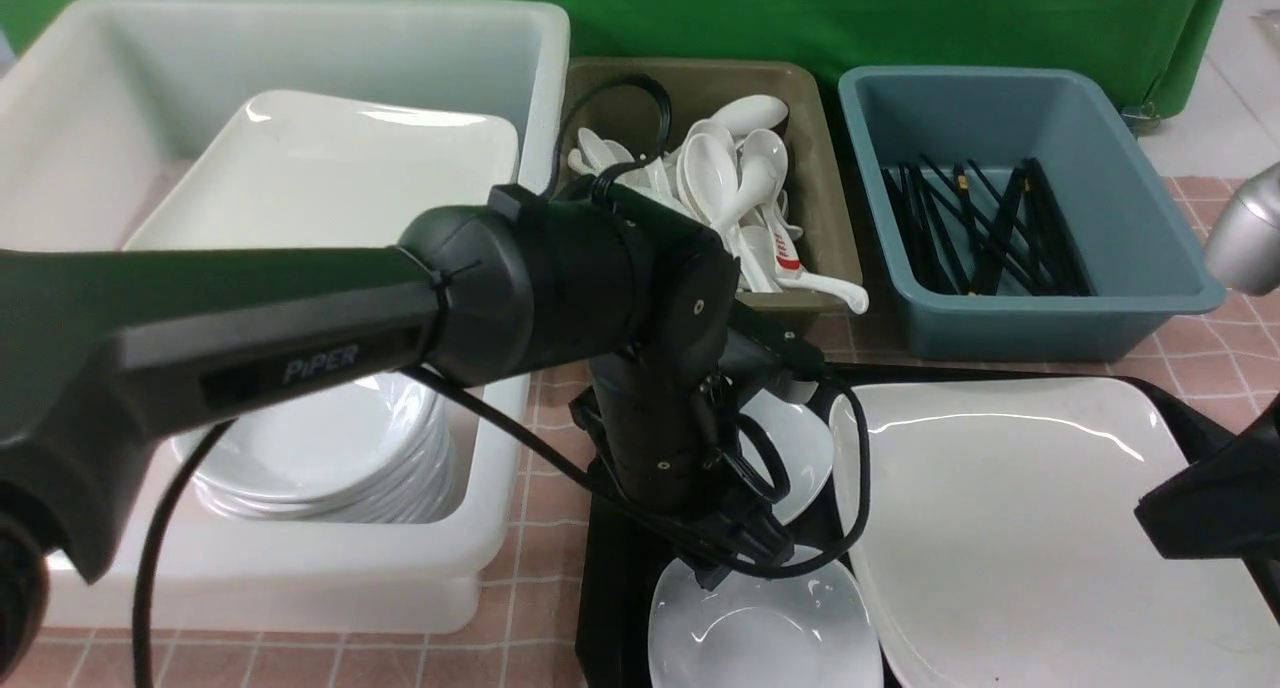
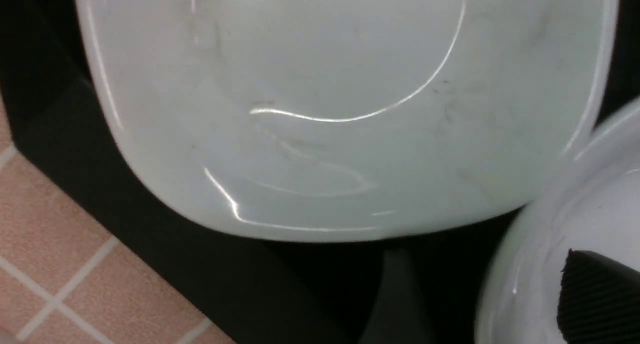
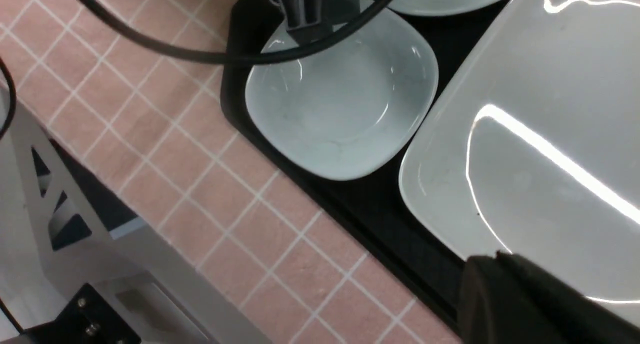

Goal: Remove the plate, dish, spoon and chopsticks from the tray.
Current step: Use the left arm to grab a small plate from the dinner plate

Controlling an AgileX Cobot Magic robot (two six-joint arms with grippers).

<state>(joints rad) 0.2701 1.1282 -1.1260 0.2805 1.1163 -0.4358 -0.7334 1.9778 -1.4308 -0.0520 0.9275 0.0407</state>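
The large white plate [image 1: 1010, 528] lies on the right part of the black tray [image 1: 605, 598]. My right gripper [image 3: 495, 264] is shut and empty, high above the plate. Two small white dishes sit on the tray's left part, a far one [image 1: 800, 448] and a near one [image 1: 770, 628]. My left gripper [image 1: 745, 553] hangs between them, open. In the left wrist view one finger pad [image 2: 600, 294] is over a dish [image 2: 530, 284] and the other finger is over the tray floor [image 2: 150, 224]. No spoon or chopsticks show on the tray.
A big white bin [image 1: 300, 58] at the left holds a large plate and a stack of dishes [image 1: 320, 448]. Behind the tray an olive bin [image 1: 830, 218] holds several white spoons and a blue bin [image 1: 1130, 218] holds black chopsticks. The left arm's cable [image 3: 200, 54] loops over the near dish.
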